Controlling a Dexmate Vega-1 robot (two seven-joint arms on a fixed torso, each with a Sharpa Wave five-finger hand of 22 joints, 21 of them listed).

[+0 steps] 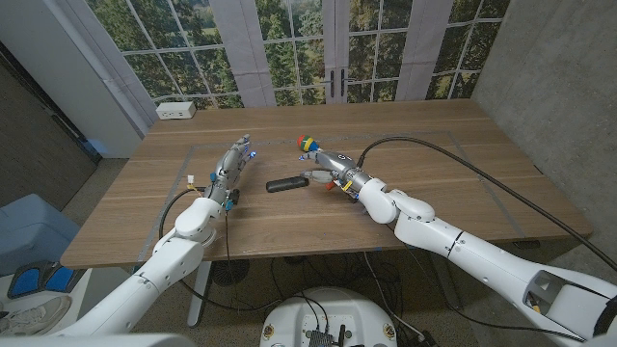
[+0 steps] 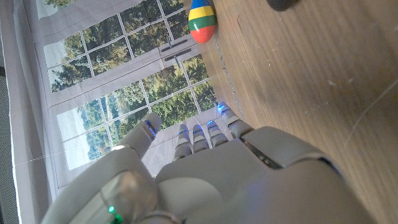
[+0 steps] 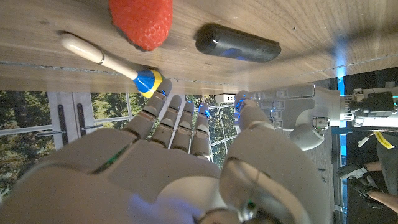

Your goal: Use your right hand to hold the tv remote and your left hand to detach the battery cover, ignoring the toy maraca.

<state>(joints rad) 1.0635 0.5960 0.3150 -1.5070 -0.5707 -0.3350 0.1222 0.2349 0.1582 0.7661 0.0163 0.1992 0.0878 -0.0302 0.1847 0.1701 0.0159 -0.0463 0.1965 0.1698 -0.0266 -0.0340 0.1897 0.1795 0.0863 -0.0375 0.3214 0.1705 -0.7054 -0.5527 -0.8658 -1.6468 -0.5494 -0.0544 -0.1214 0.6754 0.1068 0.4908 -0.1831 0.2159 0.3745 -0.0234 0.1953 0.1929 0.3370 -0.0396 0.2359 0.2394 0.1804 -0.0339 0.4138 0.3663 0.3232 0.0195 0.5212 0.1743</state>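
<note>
A black tv remote is seen lying flat on the wooden table. It is positioned between both hands, untouched.

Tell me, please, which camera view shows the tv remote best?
The right wrist view: the tv remote lies whole and close on the table. The head view shows it small; the left wrist view catches only a dark corner.

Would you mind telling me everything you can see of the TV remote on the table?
The TV remote is a small, dark, glossy bar with rounded ends, plastic by its look. It lies flat on the wooden table, between the two hands, nearer the right hand. Nothing touches it. Its battery cover cannot be made out. In the right wrist view it lies beside a red strawberry-like thing.
</note>
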